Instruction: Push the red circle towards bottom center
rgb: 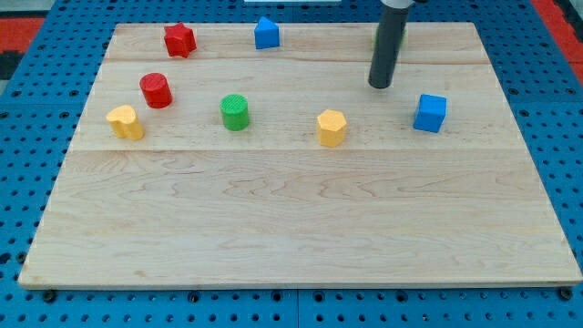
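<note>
While my tip (380, 85) rests on the wooden board (301, 228) in the upper right part of the view, it touches no block; a green block partly hidden behind the rod is the nearest, and the blue cube is down and to the view's right of the tip. This arm carries no claw, only the dark rod, so there is no open or closed state to report.

The red circle (156, 90), a short upright cylinder, stands in the upper left part of the board, well apart from my tip. Seen round from above, it has no long axis across the board and points no particular way; its axis runs straight up. A yellow block (125, 121) with a lobed, heart-like outline sits just below it toward the view's left, and the red star (179, 39) lies above it near the top edge. To its right stands the green cylinder (235, 112), then a yellow hexagonal block (332, 128) near the middle. Another blue block (266, 33) sits by the top edge; its exact shape is hard to make out.

All blocks lie in the upper half. From the row of blocks down to the bottom edge the board is bare wood, across its full width. Left and top edges are near the red circle; the bottom edge is far from it.
</note>
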`<control>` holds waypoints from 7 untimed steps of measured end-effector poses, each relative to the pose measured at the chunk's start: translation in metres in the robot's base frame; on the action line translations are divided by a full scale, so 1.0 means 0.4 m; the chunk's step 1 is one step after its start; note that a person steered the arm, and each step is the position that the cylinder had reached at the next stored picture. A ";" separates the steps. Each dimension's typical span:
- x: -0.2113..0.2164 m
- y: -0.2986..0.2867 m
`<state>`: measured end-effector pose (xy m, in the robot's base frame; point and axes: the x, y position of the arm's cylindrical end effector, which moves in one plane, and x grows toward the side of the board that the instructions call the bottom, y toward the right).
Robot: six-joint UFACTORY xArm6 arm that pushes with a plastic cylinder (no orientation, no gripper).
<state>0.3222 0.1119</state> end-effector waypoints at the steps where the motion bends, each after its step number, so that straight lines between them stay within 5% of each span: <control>1: 0.016 -0.078; 4: -0.057 -0.636; 5: -0.051 -0.727; 6: 0.070 -0.751; 7: 0.000 -0.785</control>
<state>0.3224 -0.2020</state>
